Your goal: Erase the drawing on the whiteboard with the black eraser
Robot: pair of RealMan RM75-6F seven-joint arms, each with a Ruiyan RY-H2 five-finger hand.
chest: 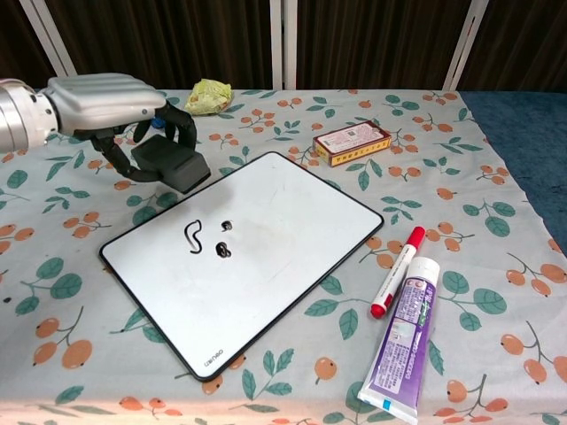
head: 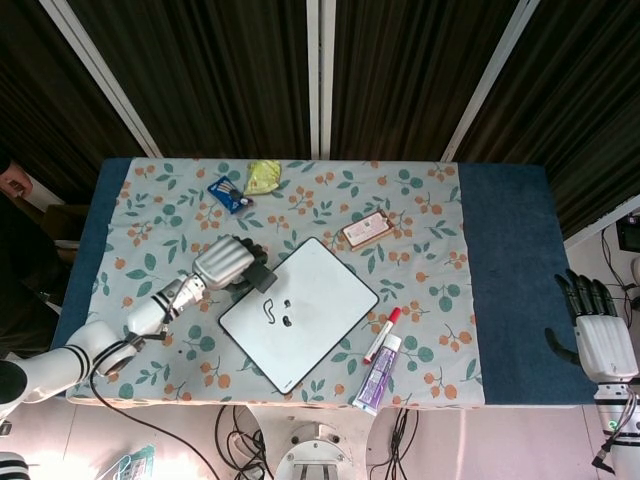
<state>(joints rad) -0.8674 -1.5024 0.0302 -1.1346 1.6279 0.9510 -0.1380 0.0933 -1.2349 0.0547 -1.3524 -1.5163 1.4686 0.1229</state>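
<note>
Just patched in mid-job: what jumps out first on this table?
The left hand holds the black eraser just off the whiteboard's far-left edge. The board lies tilted mid-table with small black marks on its left half. A red-capped marker and a purple tube lie to its right.

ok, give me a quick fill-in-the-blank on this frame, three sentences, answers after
1. The black eraser is held by the robot's ____ hand.
2. The red-capped marker lies beside a ____ tube.
3. The drawing on the whiteboard is ____ erased.

Missing words: left; purple; not yet
</note>
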